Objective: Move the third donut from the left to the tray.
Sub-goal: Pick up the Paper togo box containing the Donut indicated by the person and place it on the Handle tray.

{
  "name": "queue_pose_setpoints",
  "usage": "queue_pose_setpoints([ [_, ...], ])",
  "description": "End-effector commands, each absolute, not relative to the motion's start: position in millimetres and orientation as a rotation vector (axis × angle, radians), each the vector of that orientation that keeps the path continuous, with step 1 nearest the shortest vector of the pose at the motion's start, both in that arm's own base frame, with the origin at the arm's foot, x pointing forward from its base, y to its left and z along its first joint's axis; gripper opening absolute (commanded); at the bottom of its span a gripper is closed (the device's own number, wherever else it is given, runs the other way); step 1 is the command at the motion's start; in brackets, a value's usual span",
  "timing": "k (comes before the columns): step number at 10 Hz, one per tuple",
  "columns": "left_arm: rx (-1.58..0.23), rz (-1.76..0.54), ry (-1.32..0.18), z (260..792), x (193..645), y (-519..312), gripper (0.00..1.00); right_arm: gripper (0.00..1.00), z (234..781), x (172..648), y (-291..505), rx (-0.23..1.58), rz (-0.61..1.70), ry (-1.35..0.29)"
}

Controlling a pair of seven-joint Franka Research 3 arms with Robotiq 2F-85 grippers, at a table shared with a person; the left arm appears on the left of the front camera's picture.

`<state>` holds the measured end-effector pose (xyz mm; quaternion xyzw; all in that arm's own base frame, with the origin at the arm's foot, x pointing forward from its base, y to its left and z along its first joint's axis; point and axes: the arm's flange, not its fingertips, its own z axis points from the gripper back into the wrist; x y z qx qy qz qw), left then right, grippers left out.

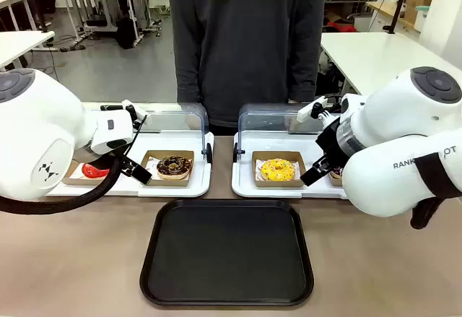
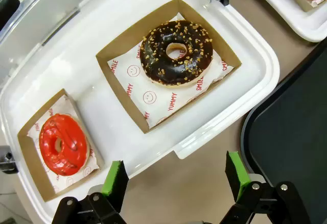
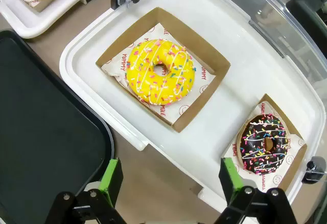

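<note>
The left arm (image 1: 36,140) comes in hunched, its wrist bent so the left gripper (image 2: 176,175) slants down and ahead — jaws spread wide, green pads (image 2: 115,180) facing each other, nothing between them. The right arm (image 1: 404,144) mirrors it: the right gripper (image 3: 168,175) is angled down, its fingers (image 3: 230,178) wide apart and empty.

Glossy white arms (image 1: 40,144); black left claw (image 2: 175,172) and right claw (image 3: 169,172) with green pads (image 3: 110,177).
</note>
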<state>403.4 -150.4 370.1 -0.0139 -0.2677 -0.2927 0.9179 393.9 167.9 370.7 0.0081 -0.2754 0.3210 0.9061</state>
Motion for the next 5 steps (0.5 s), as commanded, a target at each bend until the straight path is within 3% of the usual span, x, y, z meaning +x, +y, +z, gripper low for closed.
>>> queue_pose_setpoints([
  [1,-0.028,-0.602,-0.551,370.3,403.3,-150.5,1.00,1.00,370.7,393.9,167.9,0.017,0.663,-0.569],
  [5,-0.028,-0.602,-0.551,370.3,403.3,-150.5,1.00,1.00,370.7,393.9,167.9,0.017,0.663,-0.569],
])
